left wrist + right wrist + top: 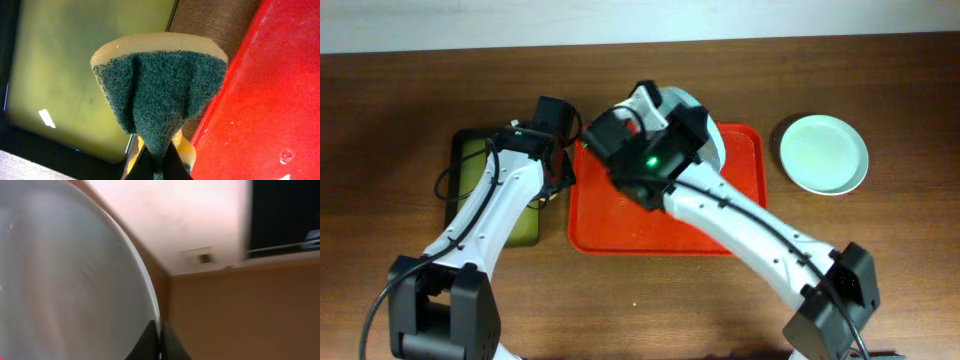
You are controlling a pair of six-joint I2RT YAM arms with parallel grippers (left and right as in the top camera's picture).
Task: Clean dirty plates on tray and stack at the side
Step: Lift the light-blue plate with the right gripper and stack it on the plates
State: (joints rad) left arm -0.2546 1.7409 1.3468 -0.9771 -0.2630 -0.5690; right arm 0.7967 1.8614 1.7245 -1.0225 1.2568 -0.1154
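Pale round plate [75, 280] | rim pinched in my right gripper [160, 341] | left gripper [157, 165] clamps yellow-green sponge [160, 90], red plastic tray [265, 100] alongside

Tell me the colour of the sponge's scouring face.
Dark green, on a yellow sponge; clearest in the left wrist view.

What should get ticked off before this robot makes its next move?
1. Grip on sponge by left gripper: ok, pinched tight.
2. Grip on pale plate by right gripper: ok, rim between fingers.
3. Contact of sponge with pale plate: not ok, sponge hangs at the red tray edge.
4. Smears on pale plate: cannot tell, blurred.
5. Side stack begun: ok, mint green plate lies beside the red tray.
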